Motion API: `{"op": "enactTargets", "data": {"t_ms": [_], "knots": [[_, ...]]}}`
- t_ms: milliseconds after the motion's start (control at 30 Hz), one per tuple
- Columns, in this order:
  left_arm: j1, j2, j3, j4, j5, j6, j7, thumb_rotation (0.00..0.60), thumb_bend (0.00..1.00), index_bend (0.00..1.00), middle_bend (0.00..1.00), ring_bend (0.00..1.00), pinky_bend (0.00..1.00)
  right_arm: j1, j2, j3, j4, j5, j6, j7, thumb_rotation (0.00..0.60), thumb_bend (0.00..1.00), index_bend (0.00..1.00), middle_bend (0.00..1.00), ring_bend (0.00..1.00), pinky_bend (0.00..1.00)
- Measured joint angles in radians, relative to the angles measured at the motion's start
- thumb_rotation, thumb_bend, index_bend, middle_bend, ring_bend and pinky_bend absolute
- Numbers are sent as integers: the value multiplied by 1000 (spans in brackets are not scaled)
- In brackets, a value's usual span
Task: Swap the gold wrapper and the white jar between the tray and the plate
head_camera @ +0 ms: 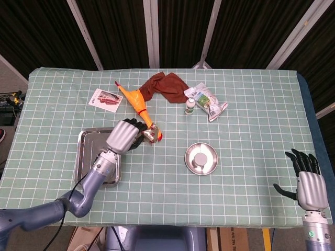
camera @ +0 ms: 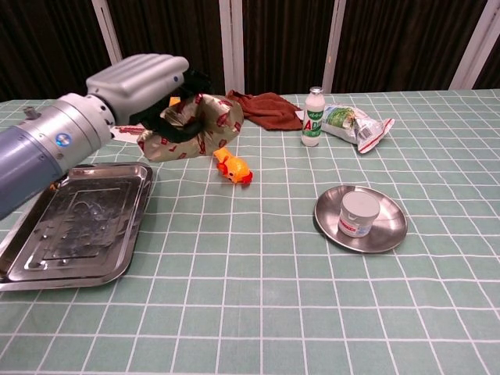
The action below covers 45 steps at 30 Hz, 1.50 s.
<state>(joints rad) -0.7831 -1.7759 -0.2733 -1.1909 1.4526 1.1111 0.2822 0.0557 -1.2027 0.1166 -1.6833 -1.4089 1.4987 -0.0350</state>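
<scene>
Head view looks steeply down over the whole table (head_camera: pixel 251 104); chest view faces it low, nearer.

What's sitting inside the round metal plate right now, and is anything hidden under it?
The plate holds only the white jar, standing upright with its lid on. Whatever is inside the jar, and the plate surface beneath it, is covered and cannot be seen.

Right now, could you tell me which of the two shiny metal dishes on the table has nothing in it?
The rectangular tray near the left hand is bare; the round plate holds the white jar. The gold wrapper is held in the air.
</scene>
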Motion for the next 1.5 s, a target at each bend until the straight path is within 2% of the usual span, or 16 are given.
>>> {"op": "enactTargets", "data": {"t_ms": [233,333,400,500,667,867,967,1167,1267,1367,1500], "knots": [[-33,-92,15,139,-5,1,5,600,562,509,470,315,544,-2,3,1,2,-1,4,9,600,66,193,127,99,0],[-42,-135,17,205,-7,11,8,600,536,496,388,218,471,-4,6,1,-1,-3,8,12,600,66,193,127,99,0],[-48,-170,14,246,-17,17,10,600,513,477,299,127,373,-5,7,1,-2,-5,10,14,600,66,193,127,99,0],[-56,-200,7,271,-42,12,11,600,461,440,191,44,282,-6,8,1,-2,-6,11,17,600,66,193,127,99,0],[-58,-189,5,234,-68,-31,-10,600,392,376,107,0,229,-7,15,0,-6,-5,8,23,600,65,193,127,99,0],[-48,-122,-20,66,-94,-23,8,600,377,265,30,0,207,-14,24,1,-14,-13,23,35,600,66,193,127,99,0],[-37,-66,-36,-59,-103,2,58,600,350,253,22,0,203,-15,27,-2,-17,-15,22,37,600,66,193,127,99,0],[18,92,-48,-373,-140,74,282,600,349,244,31,0,204,-16,28,-6,-26,-24,24,37,600,65,193,127,99,0],[73,198,-34,-540,-155,145,448,600,349,246,44,0,206,-16,26,-9,-28,-29,24,33,600,66,193,127,99,0],[169,338,2,-686,-144,260,585,600,343,248,52,0,206,-16,24,-15,-30,-40,22,28,600,66,193,127,99,0],[254,430,49,-728,-103,345,596,600,310,247,51,0,205,-11,23,-27,-33,-53,8,25,600,66,193,127,99,0]]}}
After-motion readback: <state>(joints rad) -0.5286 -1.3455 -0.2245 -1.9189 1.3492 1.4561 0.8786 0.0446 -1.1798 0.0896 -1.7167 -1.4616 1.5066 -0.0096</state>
